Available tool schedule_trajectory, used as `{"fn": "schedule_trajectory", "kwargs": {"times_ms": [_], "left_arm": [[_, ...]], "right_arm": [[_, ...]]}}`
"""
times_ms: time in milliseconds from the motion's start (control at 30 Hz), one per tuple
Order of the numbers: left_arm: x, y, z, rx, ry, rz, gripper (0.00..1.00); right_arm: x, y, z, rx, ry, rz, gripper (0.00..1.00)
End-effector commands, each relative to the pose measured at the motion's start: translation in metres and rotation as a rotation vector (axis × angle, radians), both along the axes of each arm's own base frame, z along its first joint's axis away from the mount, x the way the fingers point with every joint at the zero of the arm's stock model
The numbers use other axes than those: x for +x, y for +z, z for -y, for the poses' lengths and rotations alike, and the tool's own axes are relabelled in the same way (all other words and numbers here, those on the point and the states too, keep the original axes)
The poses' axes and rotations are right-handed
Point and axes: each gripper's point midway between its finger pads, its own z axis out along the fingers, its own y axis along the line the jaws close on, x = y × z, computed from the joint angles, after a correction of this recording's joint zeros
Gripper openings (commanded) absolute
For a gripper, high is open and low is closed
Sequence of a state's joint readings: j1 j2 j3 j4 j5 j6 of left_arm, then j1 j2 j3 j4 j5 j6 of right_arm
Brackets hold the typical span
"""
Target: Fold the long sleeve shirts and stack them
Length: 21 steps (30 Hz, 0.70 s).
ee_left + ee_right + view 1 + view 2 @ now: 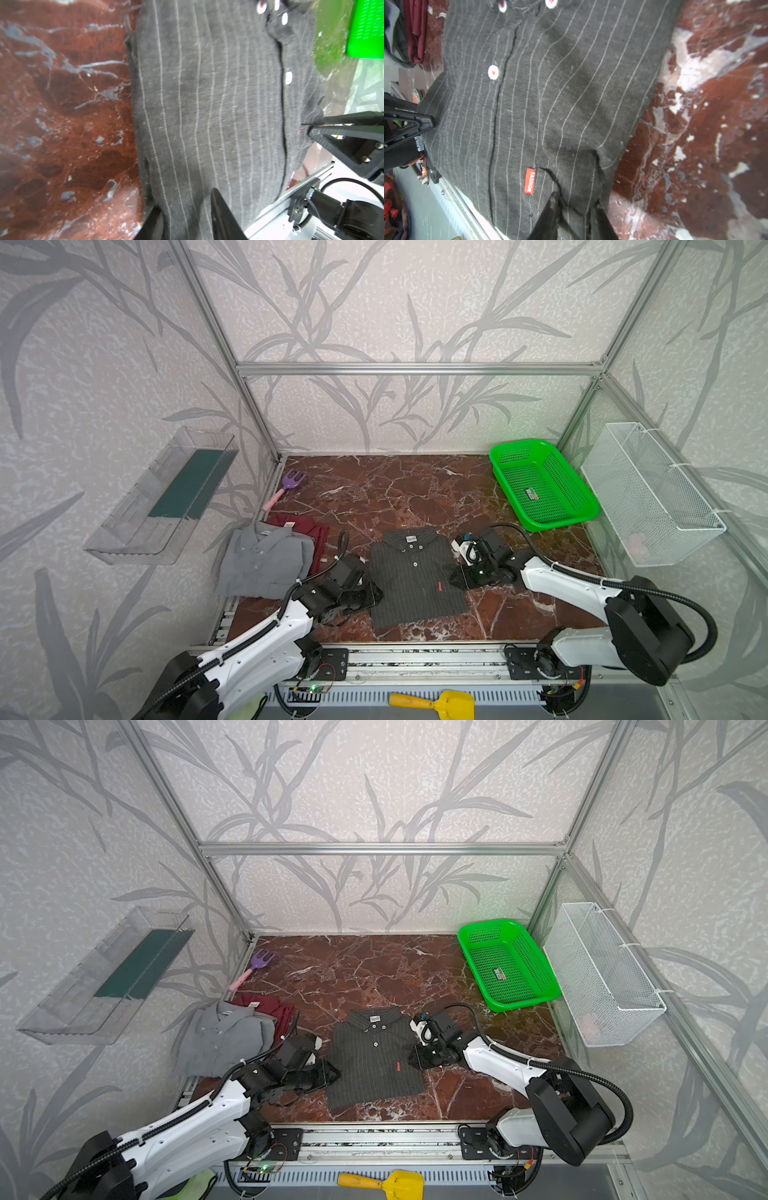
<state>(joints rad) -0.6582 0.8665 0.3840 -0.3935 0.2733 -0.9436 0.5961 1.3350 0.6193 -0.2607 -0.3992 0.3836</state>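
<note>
A green basket and purple fork sit far off. The striped shirt lies on the tabletop. The right gripper pinches one edge. The left gripper is at the other; I cannot tell its grip.

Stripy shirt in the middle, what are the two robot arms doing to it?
Two robot arms are working on the dark pinstriped shirt, which lies flat in the middle of the marble table. The left end effector has the shirt edge on its side between its fingers. The right end effector has the opposite edge between its own. Whether either has clamped is unclear. Off to the left, a grey shirt lies partly on a dark red shirt.
</note>
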Motion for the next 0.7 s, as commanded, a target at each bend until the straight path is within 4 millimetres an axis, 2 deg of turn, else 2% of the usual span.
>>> {"fn": "schedule_trajectory", "kwargs": {"times_ms": [0, 100, 200, 333, 500, 667], "left_arm": [[0.003, 0.012, -0.007, 0.038, 0.005, 0.040, 0.45], [0.003, 0.014, -0.009, 0.032, 0.017, 0.051, 0.47], [0.004, 0.015, -0.007, 0.010, 0.024, 0.058, 0.43], [0.006, 0.019, -0.003, -0.005, 0.020, 0.065, 0.26], [0.006, 0.036, 0.000, -0.051, 0.020, 0.096, 0.02], [-0.006, 0.042, -0.002, -0.110, 0.035, 0.106, 0.00]], "right_arm": [[-0.003, 0.004, 0.005, -0.006, 0.005, 0.022, 0.26], [-0.004, 0.001, 0.006, -0.008, 0.004, 0.015, 0.29], [-0.005, -0.001, 0.004, -0.001, 0.006, 0.004, 0.27], [-0.006, 0.002, 0.001, 0.026, 0.009, 0.000, 0.18], [-0.012, 0.016, 0.001, 0.055, 0.019, 0.022, 0.09], [-0.022, 0.038, 0.003, 0.118, 0.030, 0.068, 0.01]]}}
